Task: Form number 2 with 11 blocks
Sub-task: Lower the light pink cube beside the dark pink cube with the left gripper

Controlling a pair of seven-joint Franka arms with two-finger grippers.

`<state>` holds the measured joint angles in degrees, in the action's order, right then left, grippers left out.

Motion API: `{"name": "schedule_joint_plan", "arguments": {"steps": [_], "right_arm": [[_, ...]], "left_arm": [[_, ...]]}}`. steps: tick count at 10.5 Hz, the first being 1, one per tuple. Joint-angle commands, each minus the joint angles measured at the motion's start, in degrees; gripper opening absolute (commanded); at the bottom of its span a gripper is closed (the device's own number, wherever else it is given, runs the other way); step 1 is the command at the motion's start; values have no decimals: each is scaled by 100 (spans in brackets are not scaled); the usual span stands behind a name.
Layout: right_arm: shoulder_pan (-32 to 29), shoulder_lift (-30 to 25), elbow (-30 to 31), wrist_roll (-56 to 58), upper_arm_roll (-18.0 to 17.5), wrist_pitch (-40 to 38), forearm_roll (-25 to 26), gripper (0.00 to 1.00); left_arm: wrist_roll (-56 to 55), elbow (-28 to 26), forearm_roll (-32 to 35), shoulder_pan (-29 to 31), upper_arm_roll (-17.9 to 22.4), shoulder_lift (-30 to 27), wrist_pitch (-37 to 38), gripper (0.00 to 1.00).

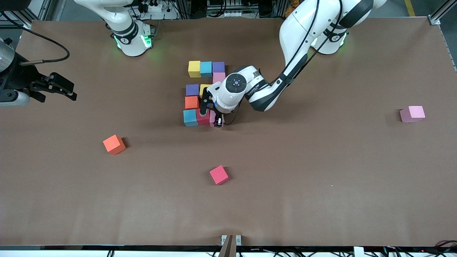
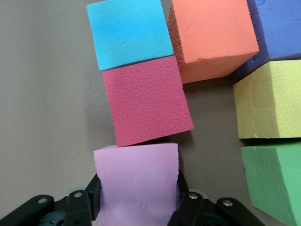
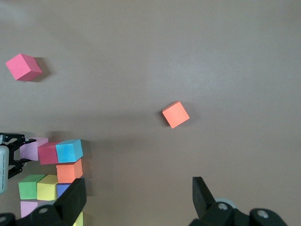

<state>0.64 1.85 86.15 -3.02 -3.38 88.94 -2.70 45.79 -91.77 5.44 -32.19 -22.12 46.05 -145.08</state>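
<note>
The number 2 stands mid-table as rows of blocks: yellow (image 1: 194, 68), light blue (image 1: 206, 69) and purple (image 1: 218, 66) farthest from the front camera, then pink (image 1: 219, 77), purple (image 1: 192, 89), yellow (image 1: 204, 87) and orange (image 1: 191, 102). Its nearest row has light blue (image 1: 190, 117) and red (image 1: 202, 117). My left gripper (image 1: 213, 120) (image 2: 138, 202) is shut on a pink block (image 2: 136, 183), which touches the red block (image 2: 148, 106) on the side toward the left arm's end. A green block (image 2: 275, 181) lies beside the yellow one (image 2: 268, 101). My right gripper (image 1: 69, 92) (image 3: 138, 193) waits open with nothing between its fingers.
Loose blocks lie apart from the figure: an orange one (image 1: 114, 144) (image 3: 175, 114) toward the right arm's end, a red one (image 1: 219, 174) (image 3: 23, 67) nearer the front camera, and a pink one (image 1: 412, 114) toward the left arm's end.
</note>
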Motion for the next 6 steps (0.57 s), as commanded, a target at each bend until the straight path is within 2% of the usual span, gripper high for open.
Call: {"name": "schedule_joint_plan", "arguments": {"steps": [1,6], "right_arm": [[24,-18,16,-32,13,9,-20,100],[24,-18,16,-32,13,9,-20,100]], "left_arm": [[193,72,-60,-33,59,106,41,0],[193,-139,-60,11,15,62,41,0]]}}
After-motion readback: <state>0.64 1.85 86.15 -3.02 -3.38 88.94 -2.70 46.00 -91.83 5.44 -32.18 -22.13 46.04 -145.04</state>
